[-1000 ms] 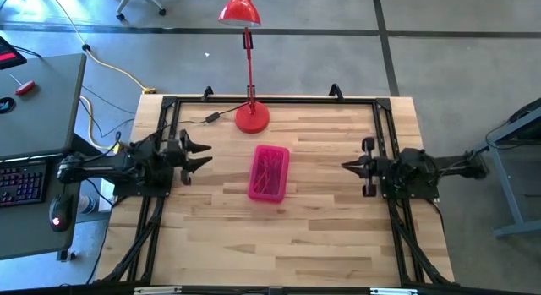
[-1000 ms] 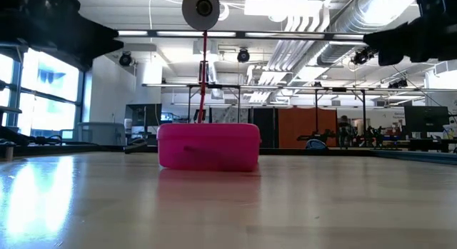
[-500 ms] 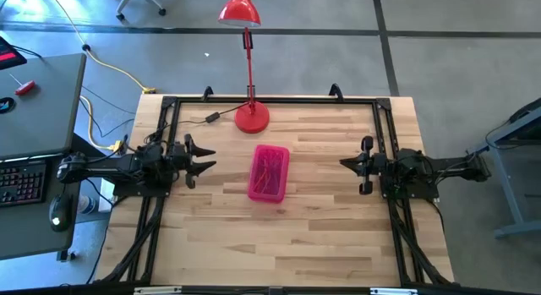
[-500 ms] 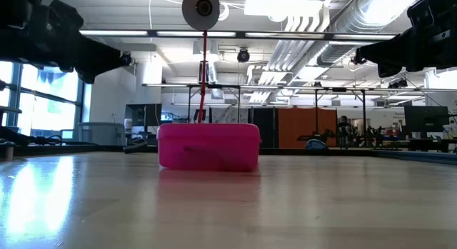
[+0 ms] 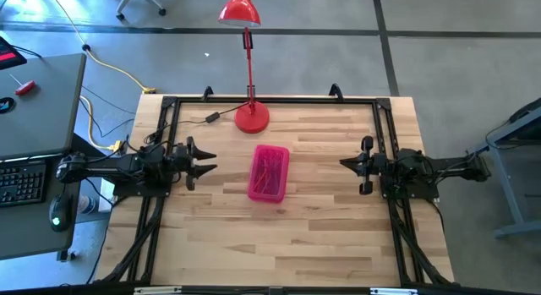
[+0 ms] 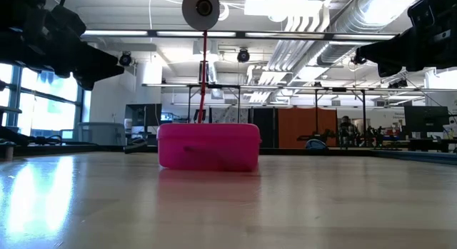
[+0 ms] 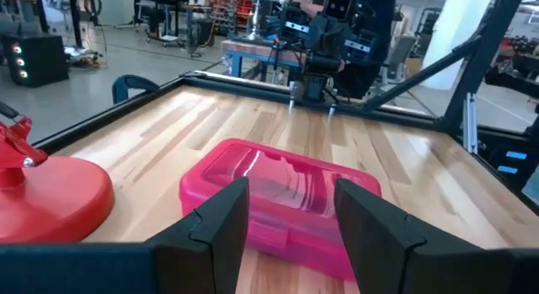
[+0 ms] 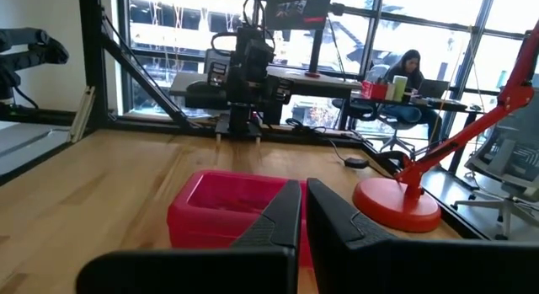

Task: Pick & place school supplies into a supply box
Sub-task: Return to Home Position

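Left gripper (image 5: 207,161) apart, right gripper (image 5: 345,164) seemingly together — supply box (image 5: 253,191) between, school supplies (image 5: 270,170) plain overhead, not low-down.

On the desk (image 5: 321,236), the supply box (image 5: 270,172) lies between the left pincer (image 5: 209,160) and right pincer (image 5: 343,164), with the lamp (image 5: 252,117) behind.

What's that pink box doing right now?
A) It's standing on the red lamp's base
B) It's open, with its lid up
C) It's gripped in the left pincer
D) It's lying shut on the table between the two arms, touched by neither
D: the pink box lies closed on the table, with the left pincer and the right pincer each held clear of it on either side.
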